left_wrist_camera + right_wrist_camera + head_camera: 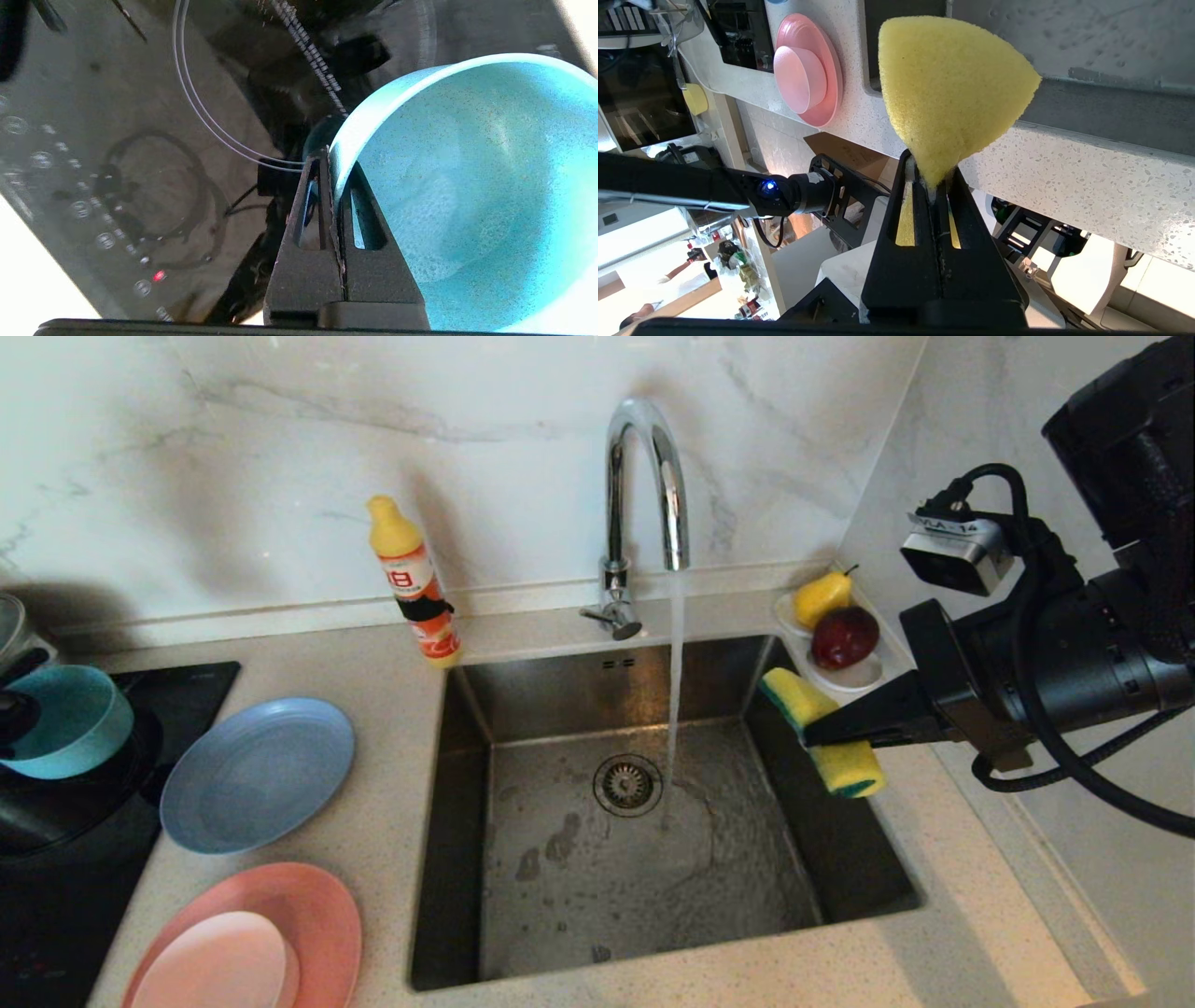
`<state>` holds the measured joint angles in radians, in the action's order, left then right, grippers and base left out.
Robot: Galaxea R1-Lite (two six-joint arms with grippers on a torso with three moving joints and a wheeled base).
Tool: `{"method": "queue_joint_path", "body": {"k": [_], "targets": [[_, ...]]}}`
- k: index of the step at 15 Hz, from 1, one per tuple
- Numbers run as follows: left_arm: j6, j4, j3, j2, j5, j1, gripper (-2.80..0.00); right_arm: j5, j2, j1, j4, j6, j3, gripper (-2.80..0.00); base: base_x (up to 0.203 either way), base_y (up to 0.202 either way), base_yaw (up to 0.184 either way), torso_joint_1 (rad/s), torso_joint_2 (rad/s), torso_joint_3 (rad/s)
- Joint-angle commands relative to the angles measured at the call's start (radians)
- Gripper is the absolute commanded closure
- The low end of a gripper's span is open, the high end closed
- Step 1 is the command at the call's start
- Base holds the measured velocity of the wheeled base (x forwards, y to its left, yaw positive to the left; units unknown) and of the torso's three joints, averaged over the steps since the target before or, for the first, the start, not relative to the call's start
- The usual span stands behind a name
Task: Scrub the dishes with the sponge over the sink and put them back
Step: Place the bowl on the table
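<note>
Over the right rim of the sink: the right gripper point(814, 735) hangs there, reaching in from the right side, its jaws pinching the sponge point(822, 732).
Sponge, axis: its long axis runs slanted, from the back corner of the basin toward the front; the gripper crosses it near the middle and bends it.
Sponge, faces: yellow foam is turned up, and a thin green layer shows at both ends; in the right wrist view the foam point(951, 93) spreads like a fan out of the closed fingers point(909, 219).
Sink: the steel sink point(840, 859) is wet, with a round drain strainer point(627, 784) at the middle.
Tap: water falls from the chrome gooseneck tap point(644, 476) and lands just beside the strainer.
Left gripper: the left gripper point(331, 161) is pressed together on the rim of the teal bowl point(65, 721), one finger point(362, 219) inside and the other outside the wall.
Bowl, position: it is at the far left, above the black cooktop point(191, 686), apart from the sink.
Bowl, pointing: it is held roughly upright, and the mouth faces up.
Grey-blue plate: the grey-blue plate point(257, 775) lies flat on the counter between the cooktop and the sink.
Pink dishes: the small pale pink dish point(219, 961) sits on the large salmon-pink plate point(322, 915) at the front left.
Behind the sink: a dish soap bottle point(413, 583) stands slightly tilted at the back left corner.
Back right corner: a small white dish point(864, 674) holds a yellow pear point(822, 597) and a dark red apple point(845, 637).
</note>
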<state>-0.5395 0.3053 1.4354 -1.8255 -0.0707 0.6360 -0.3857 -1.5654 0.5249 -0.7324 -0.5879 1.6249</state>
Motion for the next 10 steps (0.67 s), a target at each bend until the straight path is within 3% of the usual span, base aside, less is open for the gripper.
{"method": "queue_joint_path", "body": {"k": [1,10], "targets": [[-0.014,0.003,0.036,-0.098,0.003,0.012,0.0,-0.002,-0.002,0.0,-0.005,-0.003,-0.002,0.0,0.0,0.0,0.0,0.0,0.0,0.0],[-0.043,0.006,0.186,-0.252,0.034,0.051,0.0,-0.002,-0.003,0.001,-0.002,0.011,-0.012,0.0,0.0,0.0,0.0,0.0,0.0,0.0]]}}
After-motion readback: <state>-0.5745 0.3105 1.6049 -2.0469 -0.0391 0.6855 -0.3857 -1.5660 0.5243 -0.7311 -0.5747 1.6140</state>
